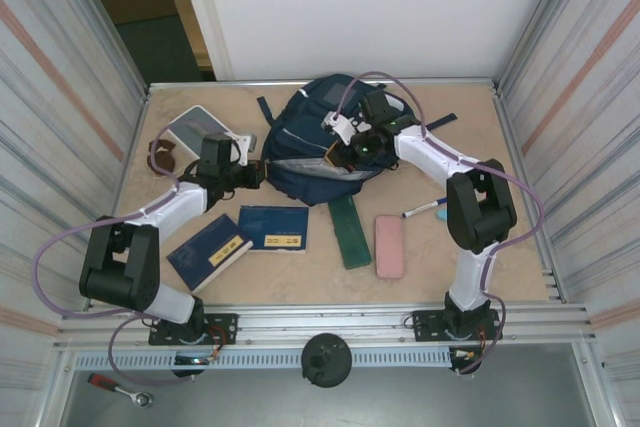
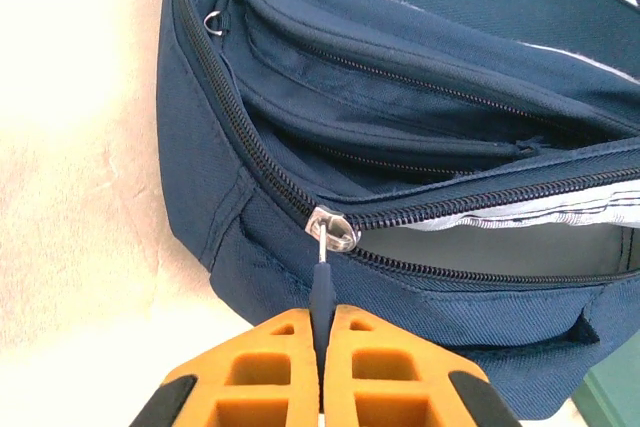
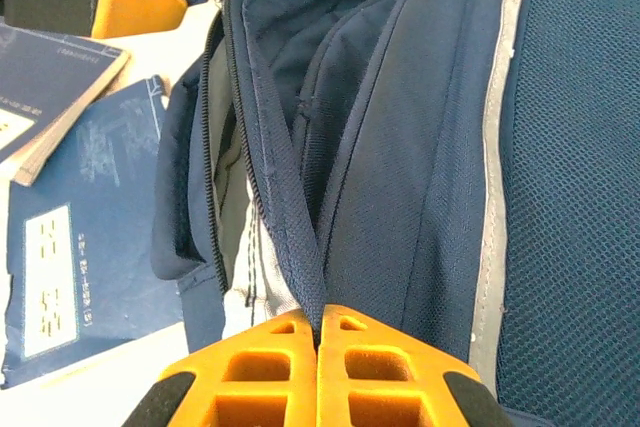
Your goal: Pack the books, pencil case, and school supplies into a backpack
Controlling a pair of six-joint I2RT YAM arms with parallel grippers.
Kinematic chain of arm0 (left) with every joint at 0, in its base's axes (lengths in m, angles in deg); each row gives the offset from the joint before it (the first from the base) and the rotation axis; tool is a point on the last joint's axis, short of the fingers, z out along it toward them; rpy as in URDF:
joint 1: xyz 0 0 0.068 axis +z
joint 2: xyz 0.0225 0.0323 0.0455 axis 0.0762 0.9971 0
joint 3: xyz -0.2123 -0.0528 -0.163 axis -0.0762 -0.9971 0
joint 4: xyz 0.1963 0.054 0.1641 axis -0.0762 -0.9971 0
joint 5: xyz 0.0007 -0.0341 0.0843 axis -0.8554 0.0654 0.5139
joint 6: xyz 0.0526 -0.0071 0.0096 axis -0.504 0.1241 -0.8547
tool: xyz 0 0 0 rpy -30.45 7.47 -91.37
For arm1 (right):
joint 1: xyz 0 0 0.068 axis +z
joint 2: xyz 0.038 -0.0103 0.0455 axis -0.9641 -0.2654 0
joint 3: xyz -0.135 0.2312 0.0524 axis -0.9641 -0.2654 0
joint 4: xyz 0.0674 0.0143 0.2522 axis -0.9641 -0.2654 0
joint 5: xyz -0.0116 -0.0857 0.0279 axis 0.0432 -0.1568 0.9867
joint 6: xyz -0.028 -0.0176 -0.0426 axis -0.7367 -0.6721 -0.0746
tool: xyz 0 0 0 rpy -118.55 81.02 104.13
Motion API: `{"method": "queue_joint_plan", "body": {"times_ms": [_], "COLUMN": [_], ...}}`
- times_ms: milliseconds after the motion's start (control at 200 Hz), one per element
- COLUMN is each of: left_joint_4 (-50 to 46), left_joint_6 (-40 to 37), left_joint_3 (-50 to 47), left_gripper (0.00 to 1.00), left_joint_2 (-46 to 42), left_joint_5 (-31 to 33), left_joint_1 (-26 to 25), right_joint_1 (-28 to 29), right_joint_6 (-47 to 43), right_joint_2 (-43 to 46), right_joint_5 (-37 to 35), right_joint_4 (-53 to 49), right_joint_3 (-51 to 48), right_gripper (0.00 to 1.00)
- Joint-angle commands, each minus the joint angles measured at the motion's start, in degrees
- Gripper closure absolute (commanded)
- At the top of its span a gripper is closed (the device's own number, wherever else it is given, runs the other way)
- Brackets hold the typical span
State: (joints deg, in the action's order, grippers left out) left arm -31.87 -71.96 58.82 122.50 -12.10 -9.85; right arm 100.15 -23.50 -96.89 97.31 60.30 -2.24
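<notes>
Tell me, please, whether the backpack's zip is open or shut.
Partly open: on one side of the backpack's slider the teeth are parted over pale lining; on the other they are meshed. The left gripper pinches the pull tab.

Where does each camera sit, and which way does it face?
Top external: fixed above and behind, looking down; left arm, right arm, navy-blue fabric backpack.
Left wrist: rides the left arm, facing the left end effector shut on the dark zipper pull.
Right wrist: rides the right arm, facing the right end effector pinching the backpack's rim.
Shared: all three see the backpack.
</notes>
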Motion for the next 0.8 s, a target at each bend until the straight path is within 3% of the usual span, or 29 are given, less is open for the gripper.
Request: {"method": "queue_joint_plan", "body": {"times_ms": [0, 281, 511, 641, 797], "left_joint_4": [-1.9, -4.6, -5.3, -5.0, -4.6], "left_joint_6": [-0.7, 0.6, 2.1, 2.2, 2.0], "left_joint_3": [3.4, 4.6, 1.1, 0.5, 0.1], "left_gripper": [1.0, 1.0, 1.0, 1.0, 1.0], "left_joint_2": [-1.3, -5.9, -9.8, -9.6, -8.1], "left_joint_5": [0.3, -3.2, -3.1, -2.2, -2.1], "left_joint_1": [1.5, -1.7, -8.6, -12.4, -14.0], "right_joint_1": [-1.5, -4.5, -6.1, -6.0, -3.5], "right_joint_6": [4.0, 3.9, 5.4, 7.0, 6.1], "right_joint_2": [3.5, 10.1, 17.2, 19.6, 20.7], "right_joint_5": [-0.4, 0.5, -2.3, -3.8, -6.9], "right_joint_4": [2.8, 0.8, 6.6, 10.2, 8.2], "right_joint_3": [1.3, -0.6, -14.5, -20.0, -19.9], "right_gripper": [0.99, 0.98, 0.97, 0.9, 0.7]}}
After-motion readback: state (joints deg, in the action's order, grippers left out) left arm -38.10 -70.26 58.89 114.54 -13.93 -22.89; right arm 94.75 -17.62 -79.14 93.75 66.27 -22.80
